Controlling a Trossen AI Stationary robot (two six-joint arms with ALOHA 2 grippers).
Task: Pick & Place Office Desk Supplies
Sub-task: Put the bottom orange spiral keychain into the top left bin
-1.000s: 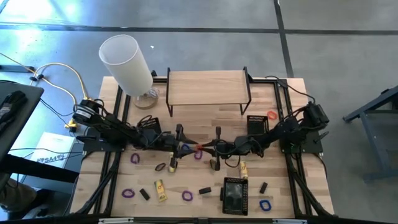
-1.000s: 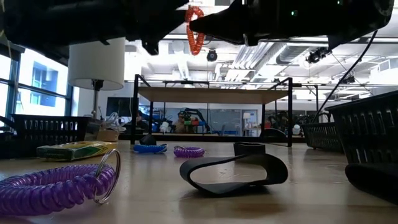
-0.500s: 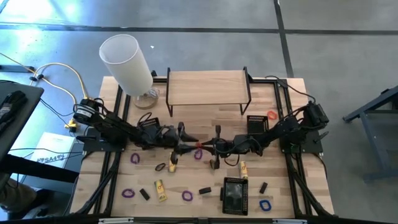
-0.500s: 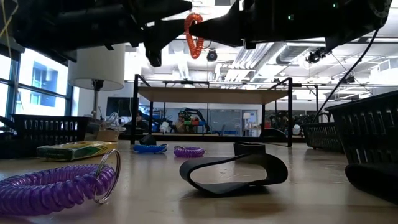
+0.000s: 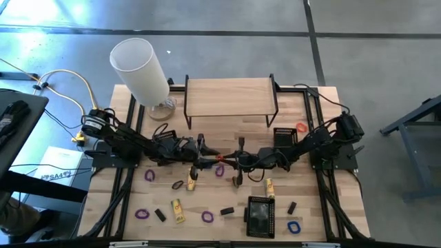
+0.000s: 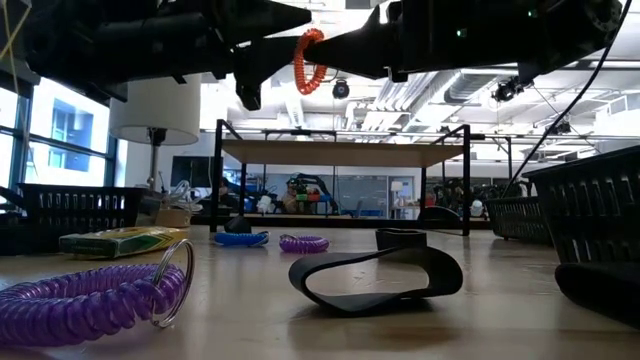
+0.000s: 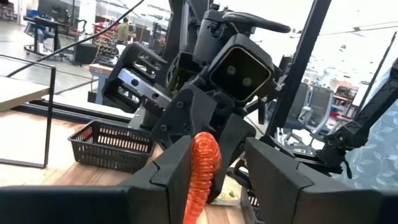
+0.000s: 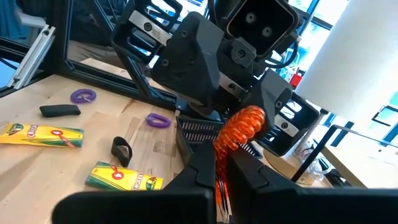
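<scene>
Above mid-table, the right gripper [image 5: 224, 160] pinches an orange coiled band [image 6: 308, 60] between the left gripper's [image 5: 211, 162] parted fingers.

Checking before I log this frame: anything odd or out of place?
Only the orange coil: it hangs in mid-air above the table centre, pinched by the right gripper, with the left gripper open around it. A handover, it seems. Nothing looks spilled or damaged.

Both arms meet mid-desk [image 5: 227, 141], so no way through there: the left pincer [image 5: 209, 161] and right pincer [image 5: 228, 160] sit tip to tip, raised. Under them, crayon boxes [image 5: 191, 181] and loops [image 5: 178, 184] are scattered. The riser shelf [image 5: 231, 96] walls off the back; the bare strip before it is free.
</scene>
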